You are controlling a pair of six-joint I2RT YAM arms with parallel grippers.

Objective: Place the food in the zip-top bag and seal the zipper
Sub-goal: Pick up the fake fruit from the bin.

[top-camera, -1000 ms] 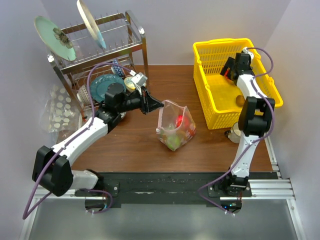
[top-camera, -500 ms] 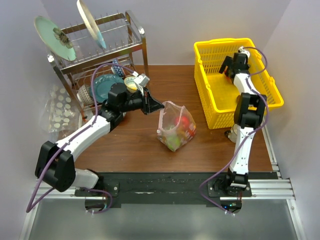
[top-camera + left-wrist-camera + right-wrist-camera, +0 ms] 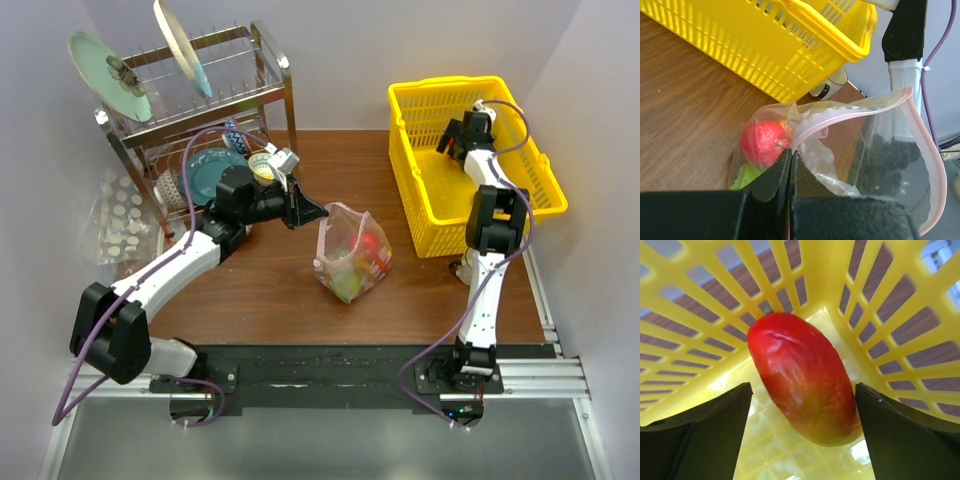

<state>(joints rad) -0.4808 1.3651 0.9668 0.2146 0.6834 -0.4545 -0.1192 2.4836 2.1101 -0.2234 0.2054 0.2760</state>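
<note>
The zip-top bag [image 3: 352, 252] stands open mid-table with red and green food inside; the left wrist view shows a red fruit [image 3: 763, 143] and a green leafy piece [image 3: 746, 175] in it. The pink zipper [image 3: 927, 145] runs along the open mouth. My left gripper [image 3: 312, 211] is shut on the bag's left mouth edge [image 3: 791, 151]. My right gripper [image 3: 452, 140] is open inside the yellow basket [image 3: 530, 180]. In the right wrist view a red-orange fruit [image 3: 802, 375] lies between its open fingers [image 3: 805, 405], in the basket's corner.
A metal dish rack [image 3: 200, 110] with plates stands at the back left. A clear bag with white discs [image 3: 120, 225] lies at the left edge. A small white object [image 3: 465, 270] sits in front of the basket.
My right gripper has moved farther back and a little down into the basket's far corner, around the red-orange fruit. The left gripper shifted slightly right early on, still holding the bag.
</note>
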